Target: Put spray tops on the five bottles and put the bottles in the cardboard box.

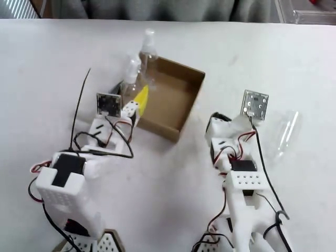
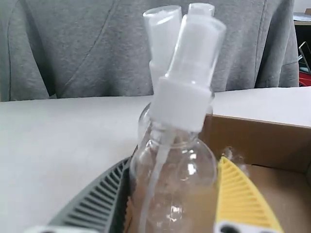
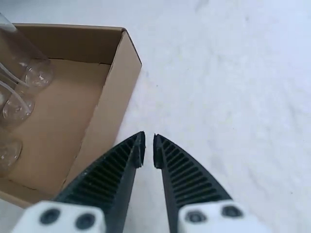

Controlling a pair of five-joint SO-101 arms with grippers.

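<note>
With my left hand pinching a capped bottle at the cardboard box's edge, I judge I should lower and release it, then send the pressed-together, empty right hand to the bottle lying on the desk.

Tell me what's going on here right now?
The left gripper is shut on a bottle with its spray top on, at the left edge of the box, next to other topped bottles standing there. The right gripper is shut and empty over the table, right of the box. A loose bottle lies on the table farther right.
</note>
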